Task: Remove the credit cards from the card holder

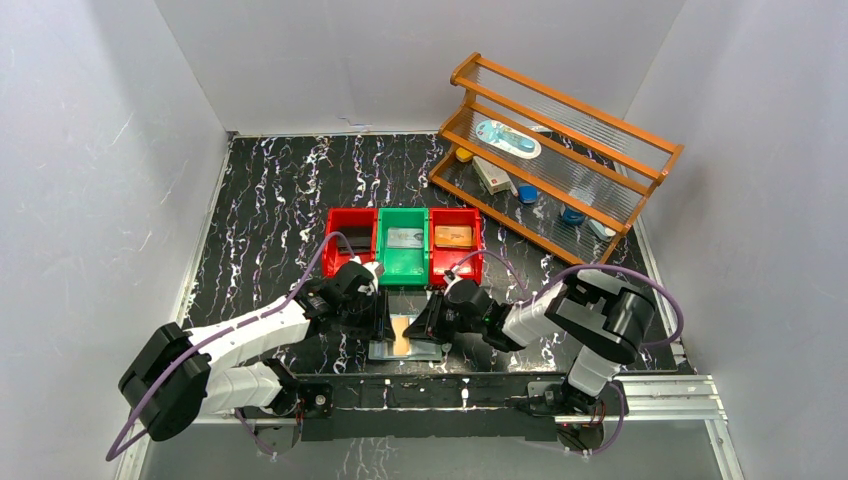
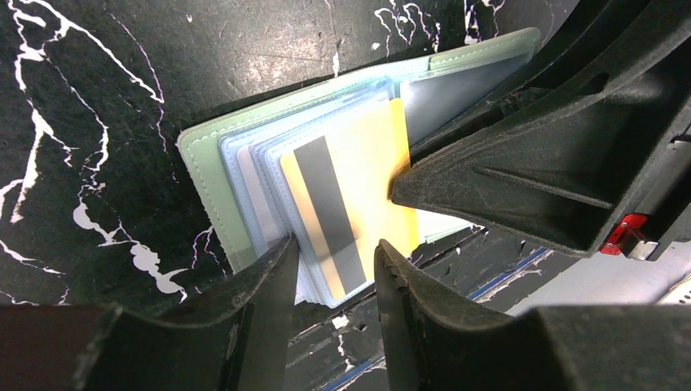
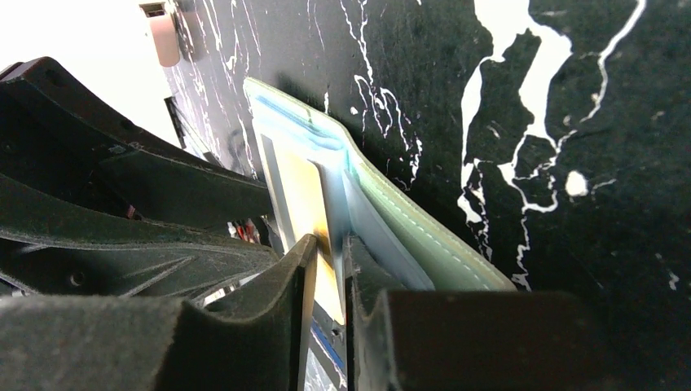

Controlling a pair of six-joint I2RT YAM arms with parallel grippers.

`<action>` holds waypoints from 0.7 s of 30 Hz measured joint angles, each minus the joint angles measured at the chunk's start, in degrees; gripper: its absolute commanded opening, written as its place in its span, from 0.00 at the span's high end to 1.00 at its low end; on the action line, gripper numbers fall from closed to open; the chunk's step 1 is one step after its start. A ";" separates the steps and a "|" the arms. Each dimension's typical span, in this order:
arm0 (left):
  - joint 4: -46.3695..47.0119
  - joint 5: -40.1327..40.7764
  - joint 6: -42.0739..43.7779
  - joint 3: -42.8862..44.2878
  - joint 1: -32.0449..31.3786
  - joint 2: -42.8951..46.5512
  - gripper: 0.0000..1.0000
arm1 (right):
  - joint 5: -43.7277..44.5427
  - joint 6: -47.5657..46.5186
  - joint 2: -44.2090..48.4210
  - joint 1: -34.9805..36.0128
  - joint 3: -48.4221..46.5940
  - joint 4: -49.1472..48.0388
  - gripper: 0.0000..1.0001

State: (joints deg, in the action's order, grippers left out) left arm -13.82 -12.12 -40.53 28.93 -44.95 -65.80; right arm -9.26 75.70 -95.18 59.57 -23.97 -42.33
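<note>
The sage-green card holder [image 2: 204,175] lies open near the table's front edge [image 1: 425,350], its pale blue sleeves fanned out. A tan-gold credit card [image 2: 371,175] with a dark stripe sticks partly out of a sleeve. My right gripper [image 3: 330,257] is shut on that card's edge, with a sleeve edge beside it. My left gripper [image 2: 334,269] stands open astride the sleeves' lower corner, one finger [image 2: 273,281] against the sleeve stack. From above, both grippers, left [image 1: 383,318] and right [image 1: 432,322], meet over the holder. Three other credit cards lie in the bins: dark [image 1: 357,243], silvery grey [image 1: 405,238], tan [image 1: 453,236].
Three bins stand in a row just behind the holder: red [image 1: 336,228], green [image 1: 404,268], red [image 1: 472,262]. A wooden rack [image 1: 560,160] with small items stands at the back right. A metal rail [image 1: 660,395] runs along the near edge.
</note>
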 measured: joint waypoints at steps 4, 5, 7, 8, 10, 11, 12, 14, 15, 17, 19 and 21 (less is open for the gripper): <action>-0.39 0.04 0.02 -0.02 0.09 0.04 0.64 | -0.26 0.02 -0.70 -0.04 0.00 -0.76 0.84; -0.44 0.07 0.04 -0.02 0.11 0.02 0.64 | -0.24 0.09 -0.70 -0.04 0.04 -0.79 0.84; -0.44 0.11 0.02 -0.02 0.09 0.02 0.64 | -0.07 0.31 -0.63 -0.04 0.24 -0.92 0.86; -0.42 0.20 -0.02 -0.07 0.11 0.02 0.64 | 0.07 0.46 -0.52 -0.02 0.35 -0.90 0.86; -0.17 0.24 -0.31 -0.15 0.09 0.02 0.64 | 0.39 0.68 -0.04 -0.02 0.85 -0.79 0.86; 0.13 0.24 -0.63 -0.28 0.09 0.07 0.64 | 0.63 0.76 0.42 0.07 1.20 -0.66 0.86; 0.37 0.24 -0.76 -0.39 0.09 0.11 0.64 | 0.92 0.81 1.14 0.22 1.62 -0.22 0.86; 0.55 0.31 -0.98 -0.50 0.04 0.15 0.64 | 1.22 0.76 2.08 0.50 2.01 0.52 0.87; 0.57 0.37 -1.05 -0.52 0.04 0.15 0.64 | 1.33 0.72 2.47 0.59 2.05 1.03 0.86; 0.55 0.57 -1.07 -0.63 0.02 0.33 0.64 | 1.40 0.61 2.97 0.61 2.05 1.77 0.86; 0.55 0.83 -1.14 -0.92 0.00 0.81 0.64 | 1.40 0.61 3.23 0.61 2.08 2.01 0.86; 0.22 1.29 -1.20 -1.09 -0.04 1.38 0.62 | 1.40 0.61 3.50 0.61 2.14 2.14 0.86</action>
State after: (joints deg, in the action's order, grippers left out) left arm -13.61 -10.83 -41.74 27.83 -44.99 -64.42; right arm -7.86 76.31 -91.68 60.18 -21.82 -40.18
